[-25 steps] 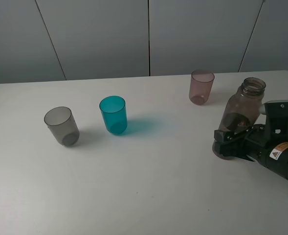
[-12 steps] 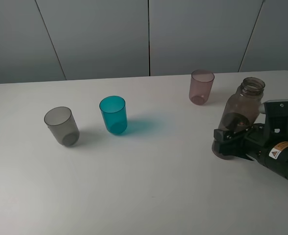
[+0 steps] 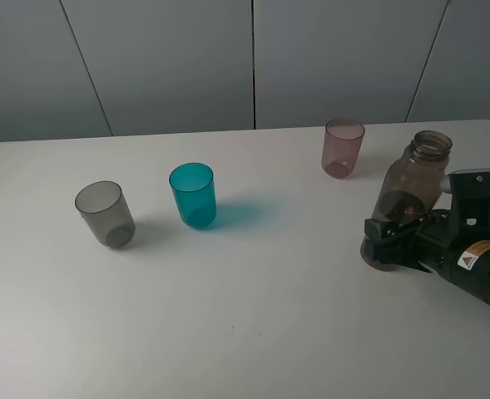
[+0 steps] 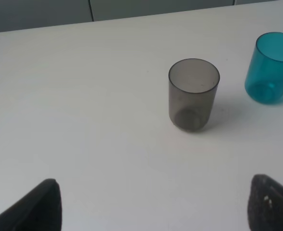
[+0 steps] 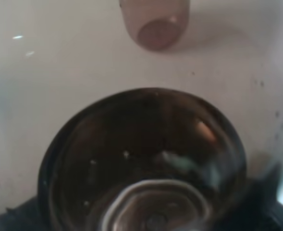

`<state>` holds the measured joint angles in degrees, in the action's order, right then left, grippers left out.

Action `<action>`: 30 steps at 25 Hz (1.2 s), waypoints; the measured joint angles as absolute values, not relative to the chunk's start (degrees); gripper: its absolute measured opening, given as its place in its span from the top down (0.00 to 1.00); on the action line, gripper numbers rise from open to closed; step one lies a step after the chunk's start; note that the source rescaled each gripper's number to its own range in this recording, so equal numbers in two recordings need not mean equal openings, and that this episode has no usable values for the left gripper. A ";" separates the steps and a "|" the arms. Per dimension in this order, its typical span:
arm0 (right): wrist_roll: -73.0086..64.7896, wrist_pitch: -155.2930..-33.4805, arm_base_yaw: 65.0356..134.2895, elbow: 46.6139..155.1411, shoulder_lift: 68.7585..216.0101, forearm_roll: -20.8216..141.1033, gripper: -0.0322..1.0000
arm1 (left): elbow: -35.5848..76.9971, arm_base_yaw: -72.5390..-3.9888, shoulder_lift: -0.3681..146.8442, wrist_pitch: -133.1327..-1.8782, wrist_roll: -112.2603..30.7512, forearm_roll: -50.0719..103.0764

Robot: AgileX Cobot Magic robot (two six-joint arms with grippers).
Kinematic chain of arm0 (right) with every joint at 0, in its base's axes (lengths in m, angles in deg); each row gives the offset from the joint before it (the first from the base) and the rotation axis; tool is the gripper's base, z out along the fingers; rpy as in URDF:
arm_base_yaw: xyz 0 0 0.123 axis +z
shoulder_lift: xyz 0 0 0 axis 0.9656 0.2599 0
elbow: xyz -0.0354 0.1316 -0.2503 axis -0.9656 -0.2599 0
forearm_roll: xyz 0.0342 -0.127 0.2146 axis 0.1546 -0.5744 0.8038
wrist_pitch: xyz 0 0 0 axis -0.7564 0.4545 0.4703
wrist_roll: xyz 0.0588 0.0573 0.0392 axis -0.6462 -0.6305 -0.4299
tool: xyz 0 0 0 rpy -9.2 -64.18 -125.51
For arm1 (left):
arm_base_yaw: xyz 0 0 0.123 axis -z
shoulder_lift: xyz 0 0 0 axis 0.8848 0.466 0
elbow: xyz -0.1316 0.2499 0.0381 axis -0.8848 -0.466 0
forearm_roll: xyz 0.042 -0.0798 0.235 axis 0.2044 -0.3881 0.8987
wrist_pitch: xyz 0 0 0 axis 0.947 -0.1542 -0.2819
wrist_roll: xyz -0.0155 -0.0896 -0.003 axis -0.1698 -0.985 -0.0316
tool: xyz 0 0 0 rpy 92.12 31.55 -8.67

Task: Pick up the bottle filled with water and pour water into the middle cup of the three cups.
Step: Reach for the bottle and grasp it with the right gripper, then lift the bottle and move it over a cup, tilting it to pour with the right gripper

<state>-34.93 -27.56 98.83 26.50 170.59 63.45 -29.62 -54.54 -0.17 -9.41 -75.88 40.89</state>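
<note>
The smoky brown-grey bottle (image 3: 415, 179) stands slightly tilted at the right of the table, its wide neck open. My right gripper (image 3: 390, 241) is shut around its lower part. In the right wrist view the bottle (image 5: 146, 159) fills most of the picture. The three cups stand in a row: smoky grey (image 3: 105, 214), teal-blue middle cup (image 3: 193, 194) and pale pink (image 3: 343, 147). The pink cup (image 5: 154, 21) is just beyond the bottle. My left gripper (image 4: 151, 207) is open and empty, short of the grey cup (image 4: 193, 94), with the teal cup (image 4: 272, 67) beside it.
The white table (image 3: 253, 316) runs back to a grey panelled wall (image 3: 253, 58). The right arm's black body (image 3: 477, 266) lies along the table's right front. The left arm is out of the exterior high view.
The right gripper and the bottle have barely shifted, by a few pixels only. The cups have not moved.
</note>
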 joint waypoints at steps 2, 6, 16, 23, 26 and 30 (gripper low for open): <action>-34.93 -27.45 98.83 26.50 170.59 63.34 0.73 | -29.62 -54.54 -0.17 -9.41 -75.97 40.89; -34.93 -26.99 98.83 26.50 170.59 63.34 0.74 | -29.62 -54.54 -0.17 -9.41 -76.11 40.89; -34.02 -24.03 98.83 26.50 170.71 62.78 0.77 | -29.62 -54.54 -0.17 -9.41 -76.11 40.89; -33.47 -23.32 98.83 26.50 170.71 62.67 0.78 | -29.62 -54.54 -0.17 -9.41 -76.11 40.89; -33.12 -22.45 98.83 26.50 170.71 62.43 0.78 | -29.62 -54.54 -0.17 -9.41 -76.11 40.89; -32.53 -20.91 98.83 26.50 170.71 62.33 0.78 | -29.62 -54.54 -0.17 -9.41 -76.11 40.89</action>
<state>-32.53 -20.91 98.83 26.50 170.71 62.33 -29.62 -54.54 -0.17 -9.41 -76.11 40.89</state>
